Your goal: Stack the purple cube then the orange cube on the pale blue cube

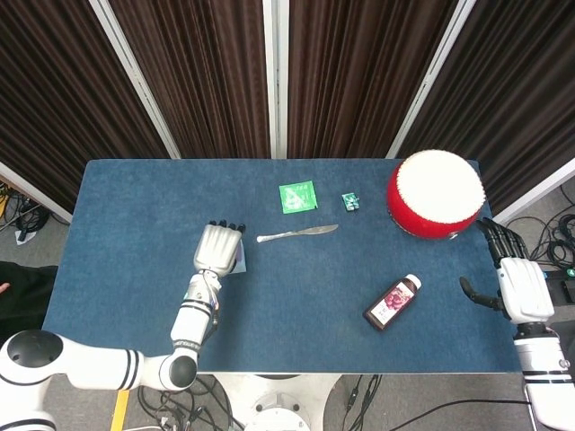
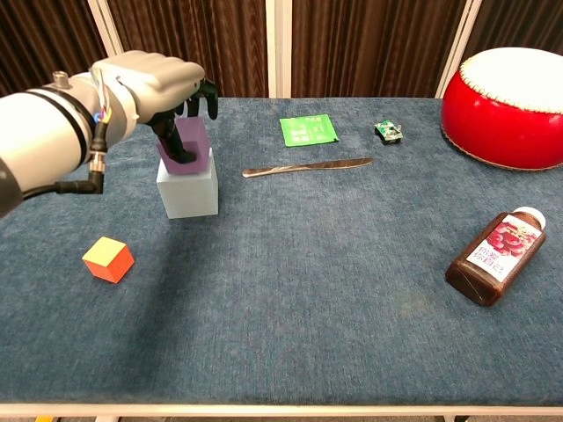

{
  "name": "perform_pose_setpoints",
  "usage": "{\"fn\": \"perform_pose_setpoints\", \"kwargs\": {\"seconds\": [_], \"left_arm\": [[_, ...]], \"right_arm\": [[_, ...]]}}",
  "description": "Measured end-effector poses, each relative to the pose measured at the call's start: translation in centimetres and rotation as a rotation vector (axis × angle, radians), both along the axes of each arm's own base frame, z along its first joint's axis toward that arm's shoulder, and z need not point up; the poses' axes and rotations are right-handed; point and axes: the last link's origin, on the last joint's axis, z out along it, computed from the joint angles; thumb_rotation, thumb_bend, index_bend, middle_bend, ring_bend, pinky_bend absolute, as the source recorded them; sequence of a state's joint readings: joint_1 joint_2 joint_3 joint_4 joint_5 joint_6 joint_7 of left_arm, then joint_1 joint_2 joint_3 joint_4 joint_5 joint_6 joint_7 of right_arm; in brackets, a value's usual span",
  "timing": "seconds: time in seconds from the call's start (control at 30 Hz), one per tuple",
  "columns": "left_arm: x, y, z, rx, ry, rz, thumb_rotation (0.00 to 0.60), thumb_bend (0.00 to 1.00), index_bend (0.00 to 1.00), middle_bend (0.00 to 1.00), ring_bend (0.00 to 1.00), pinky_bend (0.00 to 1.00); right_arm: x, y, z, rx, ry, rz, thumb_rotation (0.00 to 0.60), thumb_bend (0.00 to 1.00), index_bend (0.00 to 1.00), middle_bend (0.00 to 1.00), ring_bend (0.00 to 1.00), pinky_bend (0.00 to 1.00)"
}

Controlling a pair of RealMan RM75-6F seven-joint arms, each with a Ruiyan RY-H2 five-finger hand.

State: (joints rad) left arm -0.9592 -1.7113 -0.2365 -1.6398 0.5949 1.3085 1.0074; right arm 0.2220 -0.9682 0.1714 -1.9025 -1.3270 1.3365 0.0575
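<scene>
In the chest view my left hand (image 2: 163, 88) grips the purple cube (image 2: 189, 145), which sits on top of the pale blue cube (image 2: 187, 189) at the table's left. The orange cube (image 2: 108, 258) lies alone on the cloth, nearer the front left. From the head view my left hand (image 1: 218, 249) covers both stacked cubes; only a pale blue sliver (image 1: 242, 261) shows beside it. The orange cube is hidden there. My right hand (image 1: 517, 278) hangs off the table's right edge with fingers spread, holding nothing.
A butter knife (image 2: 308, 165) lies just right of the stack. Behind it are a green card (image 2: 309, 129) and a small green circuit part (image 2: 388, 131). A red drum (image 2: 510, 105) fills the far right, and a dark sauce bottle (image 2: 493, 255) lies front right.
</scene>
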Motion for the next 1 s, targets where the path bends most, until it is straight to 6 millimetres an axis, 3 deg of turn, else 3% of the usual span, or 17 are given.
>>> {"fn": "perform_pose_setpoints", "kwargs": {"seconds": [0.43,1.0], "left_arm": [[-0.4,-0.2,-0.1,-0.015,0.011,-0.014,0.6,0.31,0.37,0.58,0.35,0.39],[-1.0,0.9,-0.4,-0.024,-0.018,0.069,0.6,0.31,0.36,0.56,0.35,0.39]], "right_arm": [[0.0,-0.1,-0.1,0.004,0.003,-0.002,0.6,0.22,0.0,0.03,0.0,0.0],[0.0,-0.2,-0.2,0.007,0.007,-0.005,0.6,0.22,0.0,0.03,0.0,0.0]]}}
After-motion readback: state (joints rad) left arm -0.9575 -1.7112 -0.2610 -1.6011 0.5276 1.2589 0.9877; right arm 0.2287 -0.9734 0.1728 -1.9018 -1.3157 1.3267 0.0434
